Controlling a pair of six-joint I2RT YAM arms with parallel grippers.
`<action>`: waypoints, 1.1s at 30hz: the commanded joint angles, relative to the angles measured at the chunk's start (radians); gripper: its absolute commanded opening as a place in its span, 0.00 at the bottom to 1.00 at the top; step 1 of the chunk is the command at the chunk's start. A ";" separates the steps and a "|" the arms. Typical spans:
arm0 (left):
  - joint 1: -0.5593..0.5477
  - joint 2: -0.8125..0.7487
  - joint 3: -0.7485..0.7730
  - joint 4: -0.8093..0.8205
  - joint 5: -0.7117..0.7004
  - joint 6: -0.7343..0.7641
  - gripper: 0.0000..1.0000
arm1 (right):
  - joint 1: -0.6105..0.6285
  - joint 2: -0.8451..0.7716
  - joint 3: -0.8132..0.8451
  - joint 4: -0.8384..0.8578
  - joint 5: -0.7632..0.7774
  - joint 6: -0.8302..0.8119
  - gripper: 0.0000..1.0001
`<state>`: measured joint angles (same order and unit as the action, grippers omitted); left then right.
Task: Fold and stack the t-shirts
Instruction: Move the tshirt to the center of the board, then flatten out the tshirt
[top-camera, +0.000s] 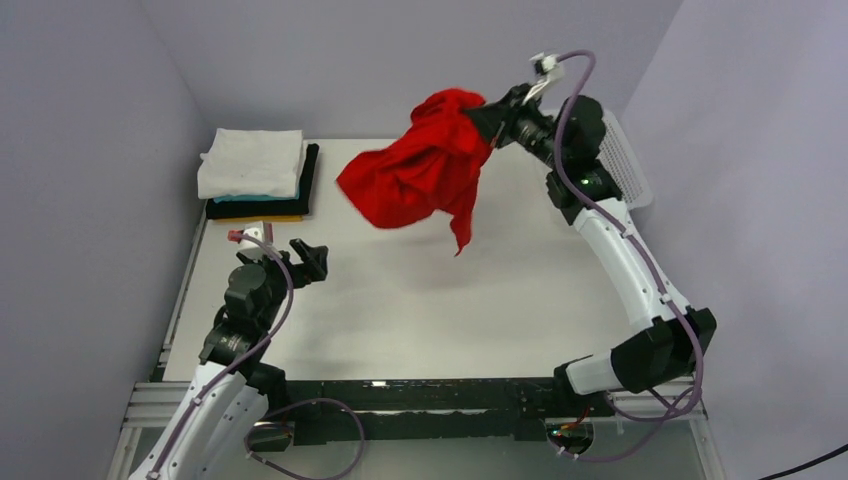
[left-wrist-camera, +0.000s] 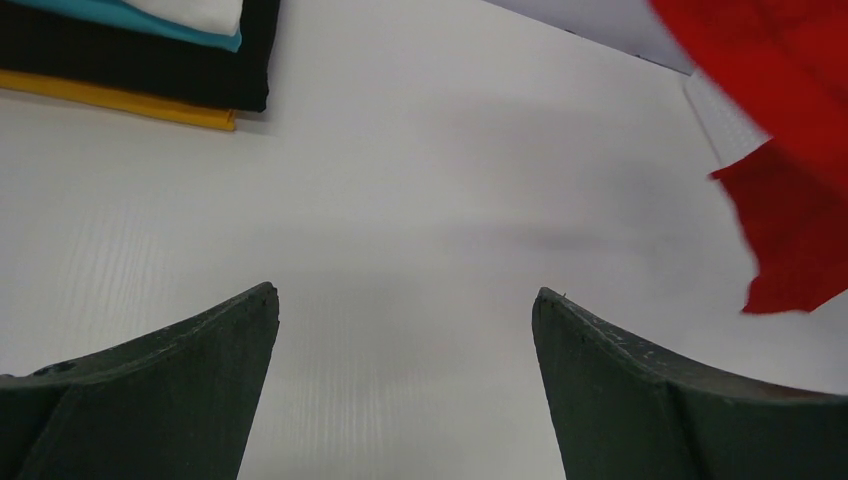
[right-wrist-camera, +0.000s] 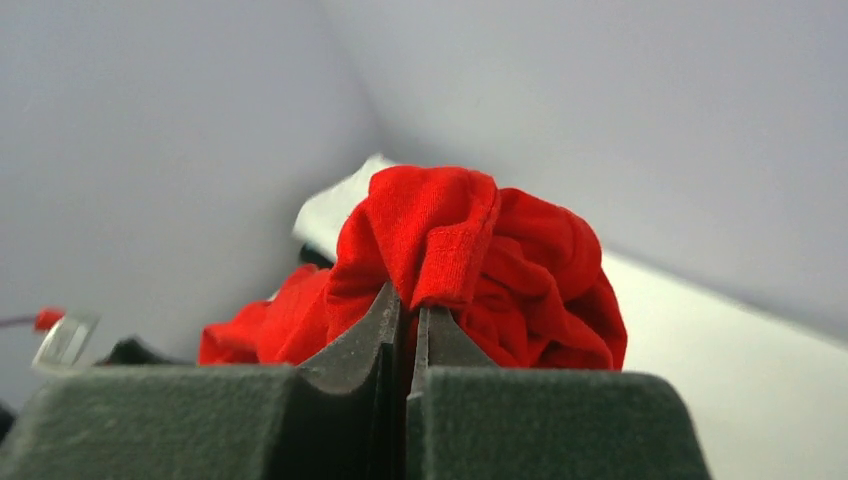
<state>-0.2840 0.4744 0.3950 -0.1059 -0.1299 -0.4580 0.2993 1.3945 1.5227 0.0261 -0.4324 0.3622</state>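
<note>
Between the right gripper's (right-wrist-camera: 408, 318) pinching fingers: red t-shirt (top-camera: 420, 175), hanging above the table (top-camera: 420, 320).
Fingers of the left gripper (left-wrist-camera: 405, 300) stand spread, empty; folded shirts (top-camera: 255, 175) lie beyond its left finger.

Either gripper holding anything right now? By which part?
Right gripper is shut on the red t-shirt, pinching a hemmed edge of the bunched cloth. Left gripper is open, holding nothing.
</note>
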 joint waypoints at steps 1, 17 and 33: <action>0.001 0.012 0.037 -0.009 -0.025 -0.046 0.99 | 0.056 0.078 -0.195 0.058 -0.133 0.100 0.05; 0.000 0.323 0.042 0.016 0.115 -0.152 0.99 | 0.098 0.022 -0.499 -0.138 0.460 -0.040 1.00; -0.246 0.723 0.107 -0.134 0.139 -0.194 0.99 | 0.095 -0.277 -0.812 -0.087 0.613 -0.010 1.00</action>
<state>-0.4522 1.1267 0.4252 -0.1265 0.1009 -0.6205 0.3962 1.1149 0.6834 -0.0597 0.1299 0.3496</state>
